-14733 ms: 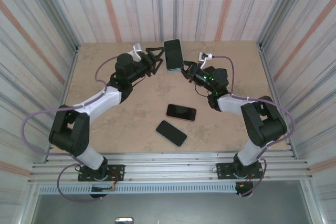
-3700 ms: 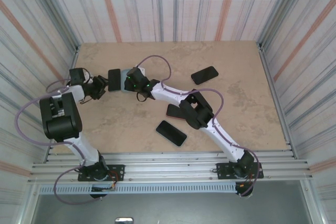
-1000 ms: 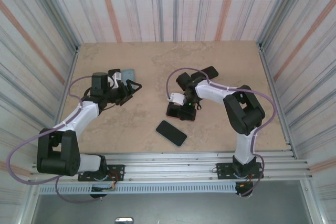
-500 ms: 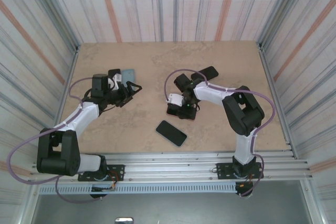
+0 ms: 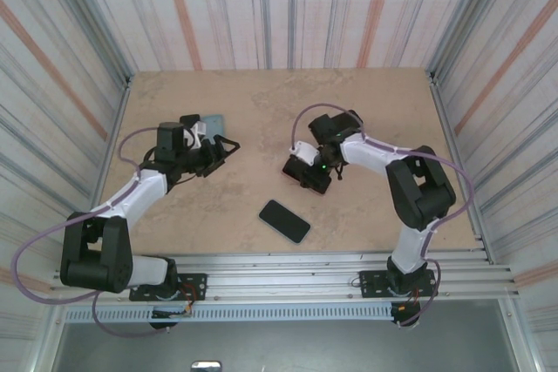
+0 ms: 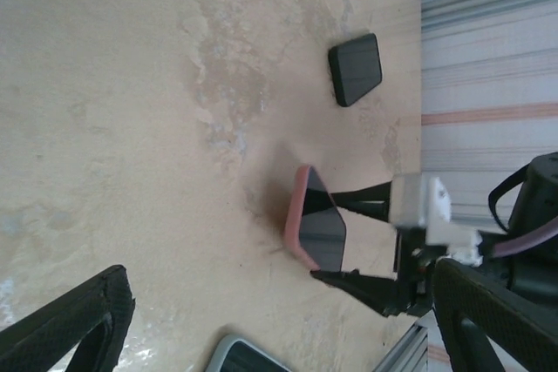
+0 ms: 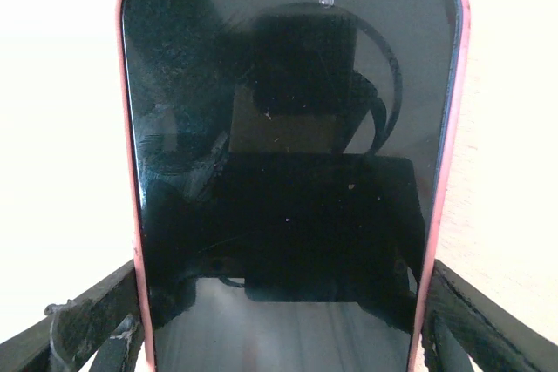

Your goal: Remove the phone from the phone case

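The phone (image 7: 288,154) sits fully inside its pink case (image 7: 455,128); the rim wraps every edge I can see, with no corner peeled back. So the removal itself is not begun. What is done is the pickup. My right gripper (image 5: 312,163) is clamped on the case's two long edges near the lower end. In the left wrist view the phone stands tilted, one end raised and its lower edge low over the table (image 5: 244,102), though I cannot tell whether it touches. In the top view it lies just right of the middle of the frame.

My left gripper (image 5: 222,152) hangs with its jaws spread wide and nothing between them, at the left of the frame, well apart from the phone. Just above it lies a flat grey-blue thing (image 5: 212,120), perhaps an empty case; I cannot tell. A bare dark phone (image 5: 284,220) lies below the middle of the frame, and another (image 6: 355,69) lies near the top of the left wrist view.

What is left, I judge, is bringing my left gripper across to hold one part while the case is worked off the other.
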Controlling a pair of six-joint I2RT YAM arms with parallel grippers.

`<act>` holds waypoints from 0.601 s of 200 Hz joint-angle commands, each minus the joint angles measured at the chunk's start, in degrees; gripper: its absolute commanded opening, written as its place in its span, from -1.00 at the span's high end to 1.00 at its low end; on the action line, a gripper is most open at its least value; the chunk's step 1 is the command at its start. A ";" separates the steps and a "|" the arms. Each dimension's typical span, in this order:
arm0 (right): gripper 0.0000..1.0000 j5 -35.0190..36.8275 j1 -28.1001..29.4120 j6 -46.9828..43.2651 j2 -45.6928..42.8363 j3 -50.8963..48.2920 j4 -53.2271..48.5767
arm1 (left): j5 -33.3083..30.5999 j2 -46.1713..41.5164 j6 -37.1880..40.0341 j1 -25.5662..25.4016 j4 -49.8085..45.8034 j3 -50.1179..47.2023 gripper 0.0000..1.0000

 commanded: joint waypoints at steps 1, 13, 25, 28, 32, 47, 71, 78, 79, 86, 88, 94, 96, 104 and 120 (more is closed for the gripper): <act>-0.06 -7.74 -1.38 7.60 -4.98 -0.93 6.18 | -1.55 -0.31 -1.87 -3.43 2.36 2.47 -0.81; -0.05 -8.85 -1.73 9.46 -5.90 -1.29 7.71 | -2.30 0.68 -2.98 -5.34 4.00 3.34 -0.77; -0.05 -9.60 -2.00 11.25 -6.62 -1.57 9.21 | -3.41 1.94 -4.06 -7.43 5.39 4.40 -0.74; -0.05 -9.94 -2.09 11.75 -6.78 -1.59 9.60 | -3.64 2.28 -4.31 -7.99 5.78 4.72 -0.74; -0.04 -10.02 -2.10 12.12 -6.90 -1.57 9.91 | -3.86 2.78 -4.45 -8.74 6.25 5.22 -0.72; -0.04 -10.30 -2.19 13.41 -7.39 -1.49 10.96 | -4.79 4.99 -4.13 -11.08 6.02 7.88 -0.66; -0.04 -11.30 -2.26 14.79 -7.93 -1.22 11.76 | -6.10 7.99 -3.94 -13.69 7.03 10.52 -0.49; -0.04 -11.55 -2.27 15.23 -8.15 -1.22 12.16 | -6.31 8.84 -3.70 -14.30 7.08 11.40 -0.44; -0.04 -11.57 -2.32 15.30 -8.18 -1.22 12.23 | -6.31 9.04 -3.65 -14.35 7.06 11.50 -0.43; -0.03 -11.91 -2.44 15.81 -8.49 -1.22 12.53 | -6.31 10.05 -3.28 -14.91 6.81 12.58 -0.40; -0.03 -11.88 -2.49 15.94 -8.50 -1.22 12.64 | -6.32 10.33 -3.15 -15.03 6.72 12.85 -0.39; -0.03 -12.27 -2.61 16.28 -8.65 -1.22 12.84 | -6.32 11.04 -2.94 -15.47 6.56 13.60 -0.36; -0.04 -12.41 -2.62 16.37 -8.74 -1.22 12.94 | -6.32 11.32 -2.84 -15.63 6.53 13.83 -0.35; -0.03 -12.78 -2.78 16.66 -9.00 -1.22 13.19 | -6.54 12.22 -2.52 -16.09 6.44 14.55 -0.31; -0.03 -13.60 -2.91 17.29 -9.47 -1.31 13.59 | -7.11 13.88 -2.24 -16.58 6.38 15.63 -0.24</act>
